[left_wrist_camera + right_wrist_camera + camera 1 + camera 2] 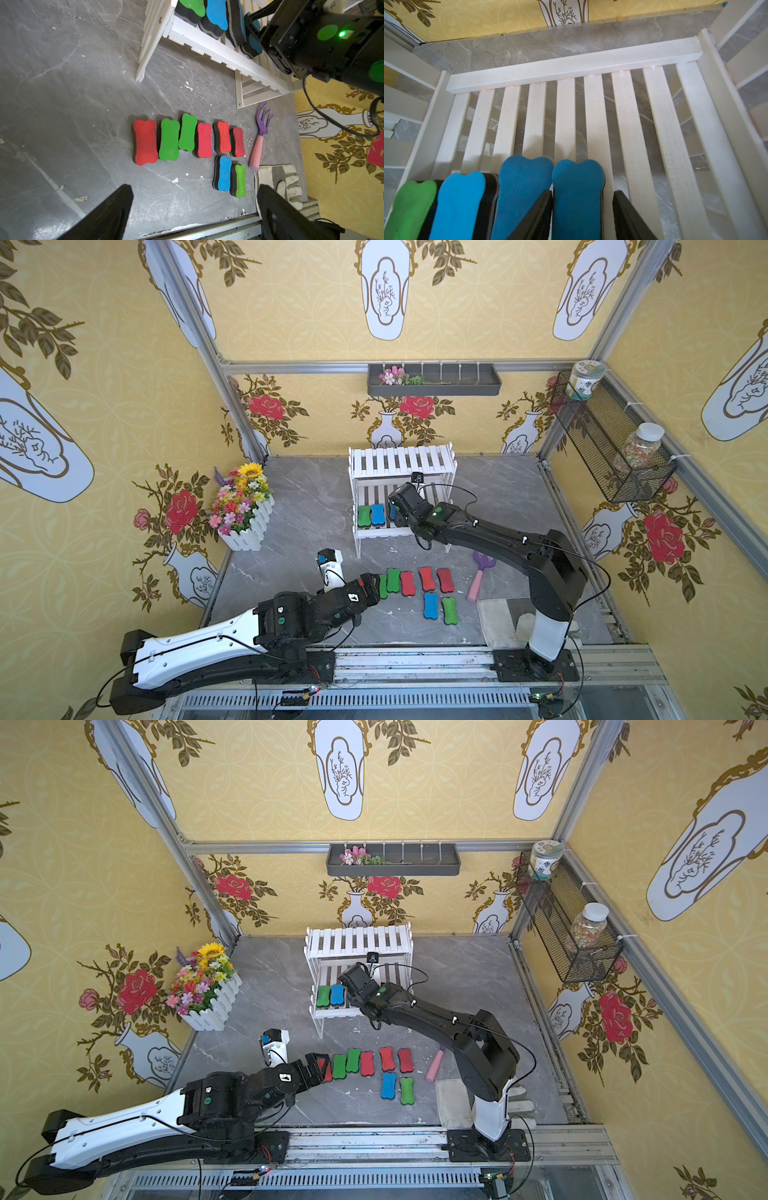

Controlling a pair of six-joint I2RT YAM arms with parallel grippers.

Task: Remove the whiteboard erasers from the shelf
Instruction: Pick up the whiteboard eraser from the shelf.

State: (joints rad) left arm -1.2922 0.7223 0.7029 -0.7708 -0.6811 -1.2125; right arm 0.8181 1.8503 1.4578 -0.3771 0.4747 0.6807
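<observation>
The white shelf point(401, 460) point(357, 940) stands at the back of the floor. Several whiteboard erasers sit side by side on its lower tier, among them a green one point(364, 516) point(411, 207) and a light blue one point(377, 514) point(460, 203). My right gripper point(582, 194) point(392, 510) reaches into that tier, open, straddling a darker blue eraser point(577, 182); one finger touches its side, the other stands a small gap away. Several more erasers lie in rows on the floor point(144, 142) point(431, 605). My left gripper point(194, 188) point(374, 580) hangs open and empty over them.
A flower box point(243, 510) stands at the left wall. A purple and pink hand rake point(478, 576) and a glove point(507, 622) lie right of the floor erasers. A dark wall tray point(434, 379) and a wire basket point(602, 439) with jars hang above.
</observation>
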